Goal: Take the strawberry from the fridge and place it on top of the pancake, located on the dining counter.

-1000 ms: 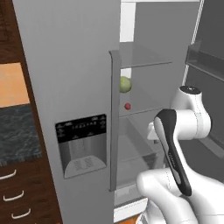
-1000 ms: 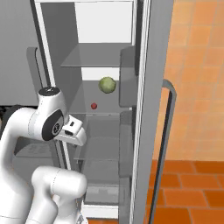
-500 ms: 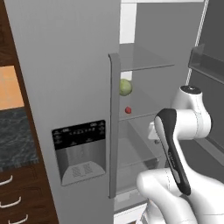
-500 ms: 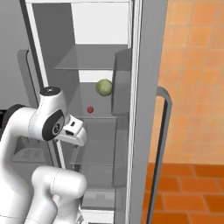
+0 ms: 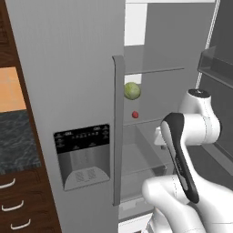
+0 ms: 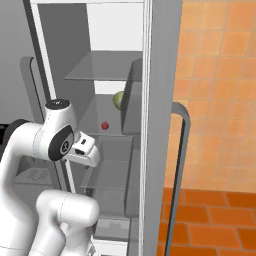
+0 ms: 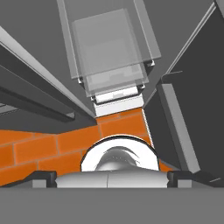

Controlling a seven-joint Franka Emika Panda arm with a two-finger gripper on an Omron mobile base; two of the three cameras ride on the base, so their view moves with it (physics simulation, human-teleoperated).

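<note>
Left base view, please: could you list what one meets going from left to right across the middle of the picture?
Dark wood cabinet → black dispenser panel → long vertical fridge handle → green ball and strawberry on the fridge shelf → white robot arm.

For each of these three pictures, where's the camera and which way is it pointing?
Left base view: behind the arm's left, facing the open fridge; white arm lower right.
Right base view: behind its right, same fridge; arm lower left. Both show the strawberry and green ball.
Hand view: on the hand, aimed down past fridge shelves to the brick floor.
</note>
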